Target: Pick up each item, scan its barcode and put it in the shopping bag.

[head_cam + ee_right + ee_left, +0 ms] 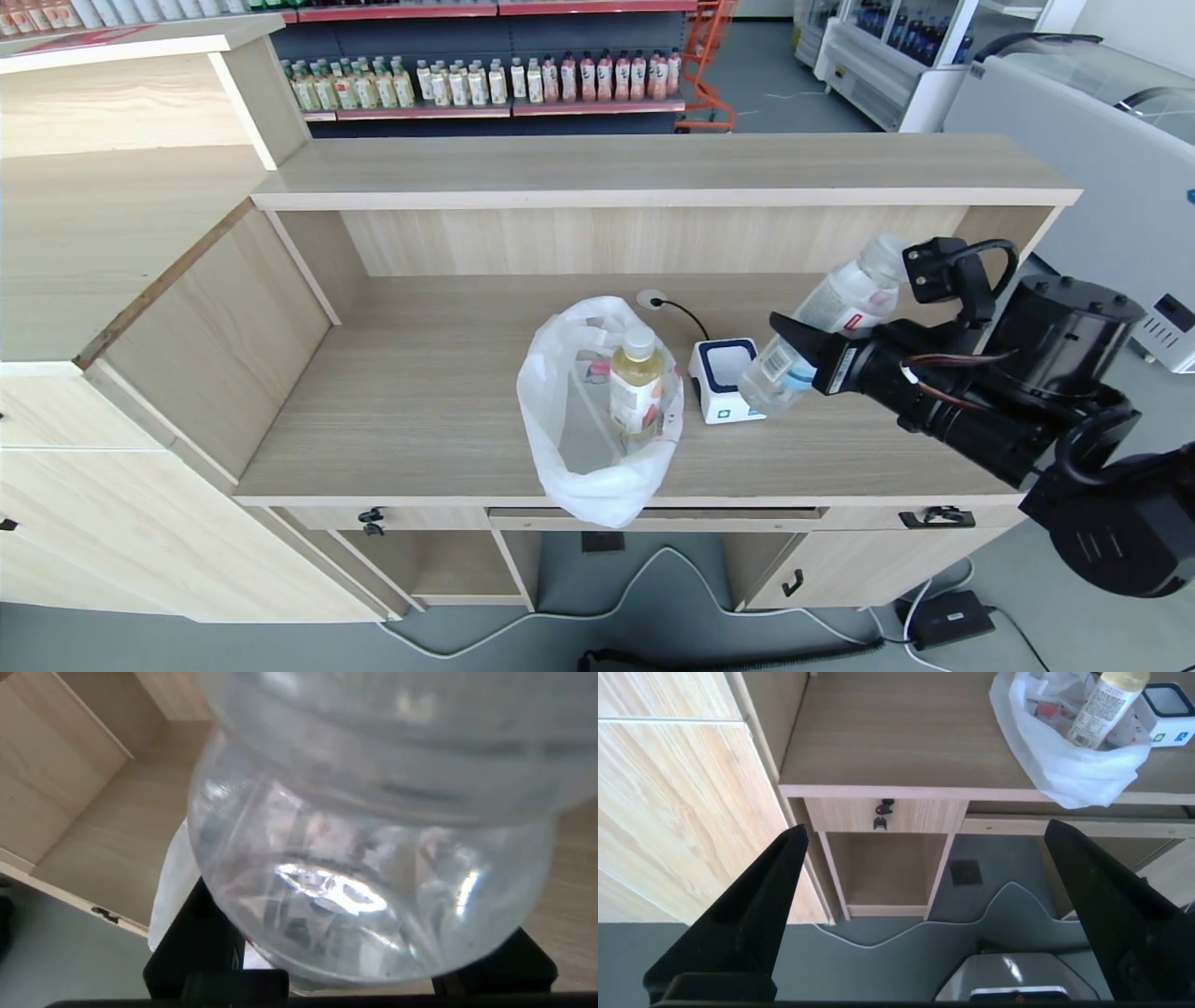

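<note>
One water bottle (845, 303) sits clamped in the right pincer (795, 357); left pincer (924, 840) gapes empty.

A wooden counter (420, 411) stands in the middle, with a raised ledge (653, 168) along its far side and a taller cabinet (112, 233) at the left. Black keys (372, 516) hang at the drawer fronts under its near edge. A black power box (952, 618) lies on the floor, near right. Far behind, a store shelf (485, 112) carries rows of drink bottles (485, 82); freezers (1074, 103) stand far right
</note>
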Available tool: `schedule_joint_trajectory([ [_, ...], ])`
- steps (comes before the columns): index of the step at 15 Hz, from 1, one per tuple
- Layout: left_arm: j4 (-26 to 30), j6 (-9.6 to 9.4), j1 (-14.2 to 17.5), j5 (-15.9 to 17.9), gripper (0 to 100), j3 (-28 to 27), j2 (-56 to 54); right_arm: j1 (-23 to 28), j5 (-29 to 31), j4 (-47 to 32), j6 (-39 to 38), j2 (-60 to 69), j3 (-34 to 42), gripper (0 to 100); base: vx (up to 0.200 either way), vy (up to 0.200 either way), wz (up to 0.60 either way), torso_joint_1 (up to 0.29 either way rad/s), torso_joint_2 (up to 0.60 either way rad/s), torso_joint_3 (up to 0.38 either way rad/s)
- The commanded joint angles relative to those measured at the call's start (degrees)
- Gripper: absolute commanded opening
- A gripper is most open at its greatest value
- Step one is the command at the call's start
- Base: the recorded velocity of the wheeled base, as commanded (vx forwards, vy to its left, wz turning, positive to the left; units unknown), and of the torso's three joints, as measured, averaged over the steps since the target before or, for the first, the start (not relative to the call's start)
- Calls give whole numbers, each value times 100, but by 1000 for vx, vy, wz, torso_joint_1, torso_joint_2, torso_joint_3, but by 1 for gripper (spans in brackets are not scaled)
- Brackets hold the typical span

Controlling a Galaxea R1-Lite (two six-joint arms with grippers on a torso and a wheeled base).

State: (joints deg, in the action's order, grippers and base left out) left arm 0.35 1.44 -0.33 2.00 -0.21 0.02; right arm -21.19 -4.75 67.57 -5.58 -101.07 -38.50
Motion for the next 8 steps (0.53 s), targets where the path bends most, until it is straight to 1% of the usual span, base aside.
schedule_joint_trajectory([
  [1,0,-3,-2,2,100,3,-2,-105,-8,-130,5,88,-26,0,0,200,0,-2,-2,-2],
  [3,-9,-3,-2,-33,100,12,-2,-237,-17,-201,5,114,-44,0,0,200,0,-7,2,2],
  [6,-9,-3,-2,-33,100,12,-2,-272,-17,-157,119,-88,-44,0,0,200,0,2,2,4],
  [8,-9,-3,-2,-33,100,12,-2,-272,-17,-130,136,-238,-61,0,0,0,0,0,0,0],
])
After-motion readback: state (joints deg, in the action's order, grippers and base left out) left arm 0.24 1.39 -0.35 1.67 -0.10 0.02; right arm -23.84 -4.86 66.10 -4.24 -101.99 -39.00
